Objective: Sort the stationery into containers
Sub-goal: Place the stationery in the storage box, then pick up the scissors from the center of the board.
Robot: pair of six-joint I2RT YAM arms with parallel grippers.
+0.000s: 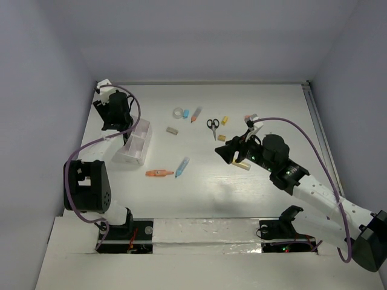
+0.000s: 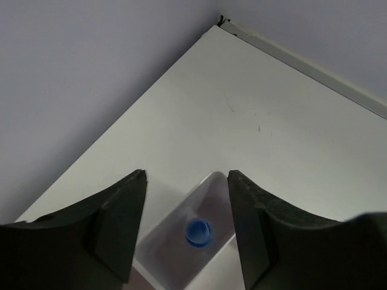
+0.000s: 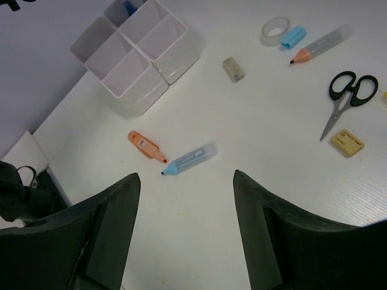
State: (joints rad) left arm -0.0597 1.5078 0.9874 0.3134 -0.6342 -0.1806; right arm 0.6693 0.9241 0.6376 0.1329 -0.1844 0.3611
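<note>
The white divided box (image 1: pixel 136 148) stands at the left of the table. My left gripper (image 1: pixel 113 125) hangs over its far end, open, with nothing between its fingers. Below it, in the left wrist view, a blue-capped bottle (image 2: pixel 198 232) stands in a compartment (image 2: pixel 211 193). My right gripper (image 1: pixel 227 151) hovers open and empty right of centre. Ahead of it lie an orange pen (image 3: pixel 145 145) and a blue pen (image 3: pixel 190 158). Further back are black-handled scissors (image 3: pixel 343 96), a clear tape roll (image 3: pixel 275 30), an orange-tipped marker (image 3: pixel 320 44) and a grey eraser (image 3: pixel 233 69).
A light blue cap (image 3: pixel 293 36) lies beside the tape roll, and a tan eraser (image 3: pixel 347 142) lies near the scissors. A small yellow piece (image 1: pixel 224 120) sits right of the scissors. Grey walls enclose the table on the left, back and right.
</note>
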